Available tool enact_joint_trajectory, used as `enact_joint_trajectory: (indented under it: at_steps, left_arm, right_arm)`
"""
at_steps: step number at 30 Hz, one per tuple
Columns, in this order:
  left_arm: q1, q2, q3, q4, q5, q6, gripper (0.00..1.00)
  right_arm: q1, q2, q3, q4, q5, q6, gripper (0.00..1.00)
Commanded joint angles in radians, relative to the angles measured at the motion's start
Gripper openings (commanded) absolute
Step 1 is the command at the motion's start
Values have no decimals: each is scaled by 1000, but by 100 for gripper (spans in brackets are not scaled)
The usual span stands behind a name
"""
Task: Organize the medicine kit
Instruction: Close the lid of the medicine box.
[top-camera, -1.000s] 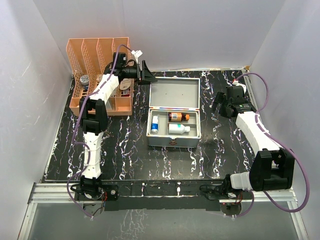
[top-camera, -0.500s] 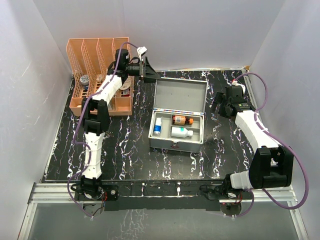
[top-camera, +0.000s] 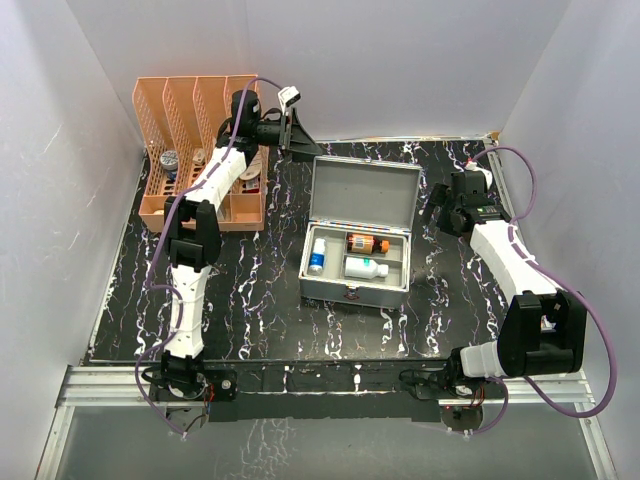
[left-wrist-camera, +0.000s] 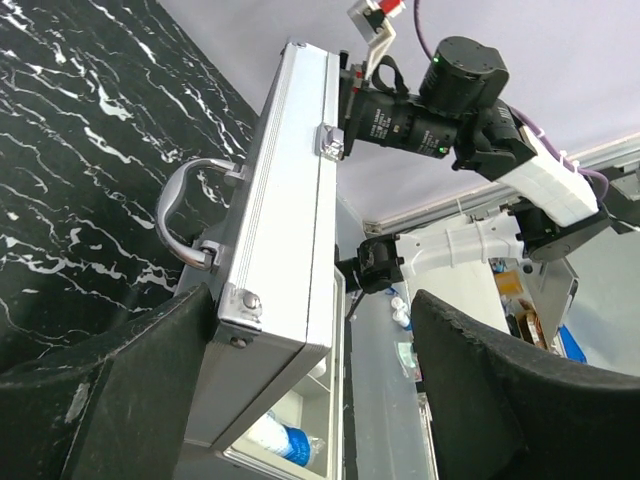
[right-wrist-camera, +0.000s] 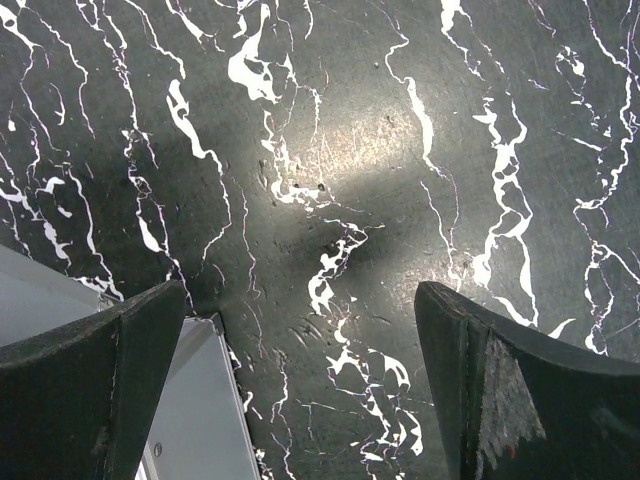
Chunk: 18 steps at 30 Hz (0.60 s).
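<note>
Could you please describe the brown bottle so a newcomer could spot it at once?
Mid-table stands an open silver case. In its right-hand side two bottles lie on their sides; the brown bottle is nearer the raised lid. Unlike the white bottle beside it, it is amber with an orange cap.
</note>
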Motion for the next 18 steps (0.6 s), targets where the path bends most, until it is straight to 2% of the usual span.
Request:
enact_joint_trajectory:
  at_steps: [1,18]
  left_arm:
    - [-19,-60,64,73,87,-73,78]
    - [-43,-135,-18,90,164,-108,78]
  right_arm:
    - [-11,-18,-2,65,0,38,98]
    - [-29,-80,-30,30,37,40,98]
